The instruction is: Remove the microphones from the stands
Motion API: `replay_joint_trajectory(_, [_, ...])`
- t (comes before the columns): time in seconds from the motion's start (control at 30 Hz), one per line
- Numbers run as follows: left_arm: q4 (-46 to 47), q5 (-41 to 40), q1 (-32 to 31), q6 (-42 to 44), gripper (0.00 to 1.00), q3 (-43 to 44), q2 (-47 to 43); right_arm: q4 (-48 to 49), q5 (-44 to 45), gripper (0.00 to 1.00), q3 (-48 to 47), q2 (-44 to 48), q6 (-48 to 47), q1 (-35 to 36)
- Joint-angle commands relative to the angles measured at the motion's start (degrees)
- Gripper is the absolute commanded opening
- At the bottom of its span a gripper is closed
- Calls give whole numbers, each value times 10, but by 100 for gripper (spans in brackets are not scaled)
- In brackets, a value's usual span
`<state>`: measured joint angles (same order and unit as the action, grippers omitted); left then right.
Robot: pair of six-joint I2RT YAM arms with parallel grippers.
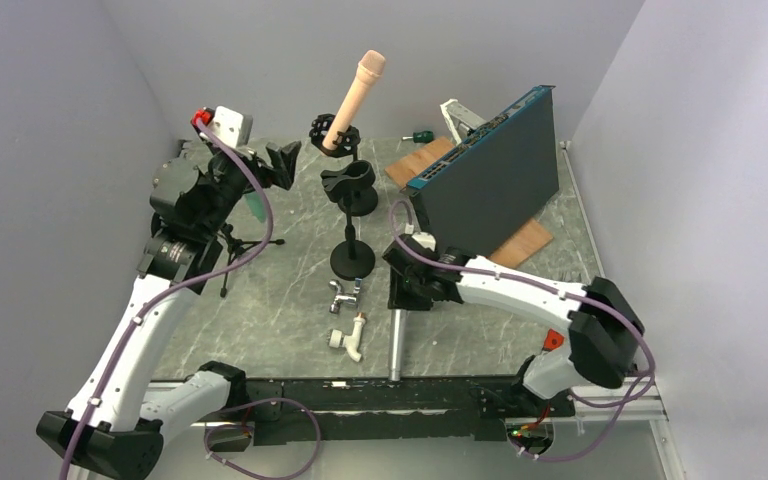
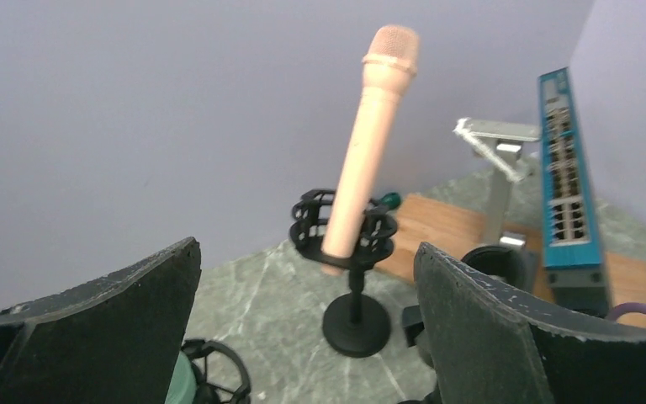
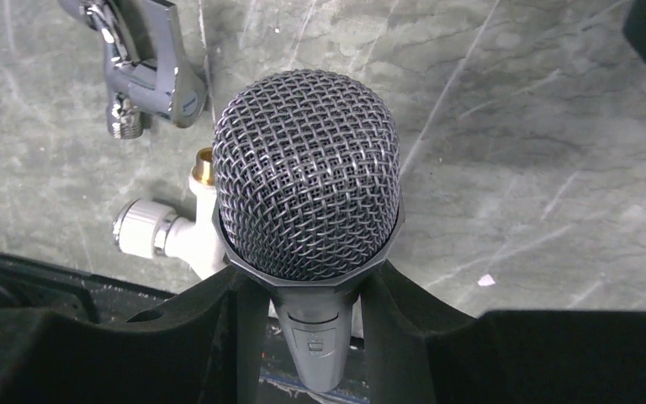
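A peach microphone stands tilted in a black shock-mount stand at the back; it also shows in the left wrist view, seated in the mount. My left gripper is open and empty, left of this stand and apart from it, with the stand ahead between its fingers. My right gripper is shut on a grey mesh-headed microphone, low over the table, its handle pointing to the near edge. An empty clip stand stands mid-table.
A teal microphone sits in a tripod stand under my left gripper. A chrome tap fitting and a white pipe fitting lie left of my right gripper. A blue network switch leans on a wooden board at the back right.
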<state>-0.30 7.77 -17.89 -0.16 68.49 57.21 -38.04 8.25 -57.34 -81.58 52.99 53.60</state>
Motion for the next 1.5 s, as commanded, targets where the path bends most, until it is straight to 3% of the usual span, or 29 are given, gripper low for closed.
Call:
replay_joint_trajectory(0.0, [18,-61,-2,59,99,-55,-22,42,-11,0,-36,-49,31,8])
replay_joint_trajectory(0.23, [41,-37,-2,24,99,-93,-35,44,10,0,-78,-124,5,15])
replay_joint_trajectory(0.6, [33,-43,-2,18,99,-92,-26,117,48,7,-27,-122,14,15])
replay_joint_trajectory(0.87, [33,-39,-2,11,99,-92,-24,102,95,8,-28,-128,16,15])
replay_joint_trajectory(0.93, [32,-39,-2,9,99,-92,-22,97,101,13,-31,-131,17,15])
replay_joint_trajectory(1.03, [34,-41,-2,10,98,-94,-22,106,98,28,-24,-125,19,15])
replay_joint_trajectory(1.2, [31,-40,-2,11,98,-93,-24,148,90,38,12,-103,19,19])
replay_joint_trajectory(1.47, [32,-37,-2,9,99,-94,-25,154,82,35,22,-124,33,26])
